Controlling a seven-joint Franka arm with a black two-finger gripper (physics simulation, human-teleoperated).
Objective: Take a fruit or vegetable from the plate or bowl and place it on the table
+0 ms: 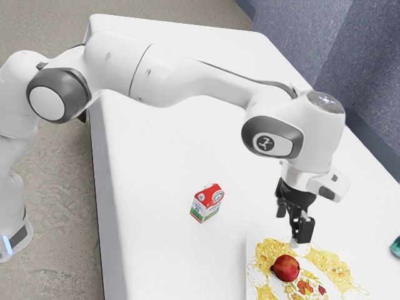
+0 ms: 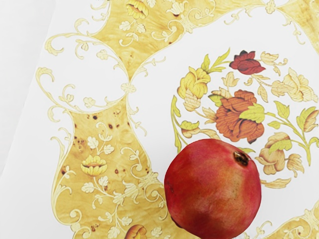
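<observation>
My gripper (image 1: 292, 219) hangs above the far part of the patterned plate in the exterior view, its two black fingers apart with nothing between them. Below it and a little toward the robot's base side lies a red pomegranate (image 1: 287, 268) on the flat white plate (image 1: 260, 289) with yellow scrollwork and flowers. From the wrist camera, the whole pomegranate (image 2: 213, 189) shows beside the painted flowers of the plate (image 2: 94, 169), its small dark crown facing partly up. A gap separates the gripper from the fruit.
A small red, white and green carton (image 1: 207, 203) stands on the white table (image 1: 169, 162), left of the plate in the exterior view. Part of a teal object (image 1: 395, 247) is at that view's right edge. A blue-grey wall rises behind the table.
</observation>
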